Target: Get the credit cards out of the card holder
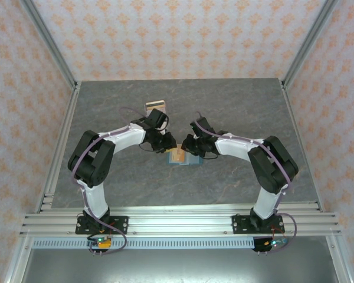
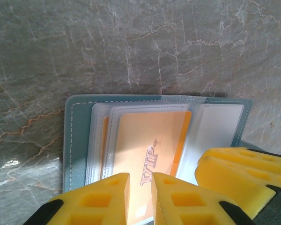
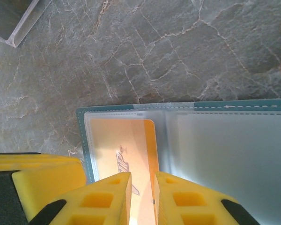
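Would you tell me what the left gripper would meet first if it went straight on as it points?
Most likely the orange VIP card in a clear sleeve of the open blue-grey card holder; the left gripper points straight at it. Whether its tips already touch is unclear.

A robotics lab test cell. Two black-and-white jointed robot arms are bolted to a ribbed silver aluminium rail at 6 o'clock. A grey marble-patterned tabletop is fenced by silver aluminium frame posts and orange-patterned white wall panels at 9, 12 and 3 o'clock.
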Robot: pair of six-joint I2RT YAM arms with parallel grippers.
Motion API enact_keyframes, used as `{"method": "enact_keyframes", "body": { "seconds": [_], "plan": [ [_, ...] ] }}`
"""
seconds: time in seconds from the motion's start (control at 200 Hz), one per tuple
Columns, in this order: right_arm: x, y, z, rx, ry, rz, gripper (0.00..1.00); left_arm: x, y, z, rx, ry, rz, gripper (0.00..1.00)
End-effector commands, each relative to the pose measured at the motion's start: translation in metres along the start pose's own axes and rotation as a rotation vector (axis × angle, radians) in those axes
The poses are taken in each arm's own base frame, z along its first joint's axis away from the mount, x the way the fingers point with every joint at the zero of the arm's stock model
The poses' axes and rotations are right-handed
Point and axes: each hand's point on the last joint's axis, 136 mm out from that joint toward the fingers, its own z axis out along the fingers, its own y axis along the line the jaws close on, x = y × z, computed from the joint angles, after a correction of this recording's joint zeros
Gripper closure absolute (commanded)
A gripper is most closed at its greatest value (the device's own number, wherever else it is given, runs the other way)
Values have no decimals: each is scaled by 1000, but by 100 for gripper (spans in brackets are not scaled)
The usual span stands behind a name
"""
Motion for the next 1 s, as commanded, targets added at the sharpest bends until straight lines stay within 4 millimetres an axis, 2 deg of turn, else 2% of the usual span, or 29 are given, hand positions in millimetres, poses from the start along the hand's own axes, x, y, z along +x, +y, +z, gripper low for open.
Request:
{"method": "enact_keyframes", "body": {
  "seconds": [0.0, 0.5, 0.686, 0.701, 0.751, 0.991],
  "plan": [
    [-2, 2, 8, -9, 3, 4, 79, -5, 5, -8, -48, -26, 16, 80],
    [3, -4, 16, 7, 37, -12, 79, 3, 24, 12, -86, 18, -14, 88],
    [4, 3, 16, -43, 46, -7, 80, 6, 29, 13, -98, 22, -15, 89],
    [4, 4, 16, -48, 45, -5, 80, 8, 36, 20, -115, 38, -25, 89],
    [3, 4, 16, -59, 45, -1, 80, 9, 39, 22, -124, 43, -27, 90],
    [-1, 10, 7, -115, 19, 9, 81, 9, 45, 23, -162, 44, -13, 92]
  ]
}}
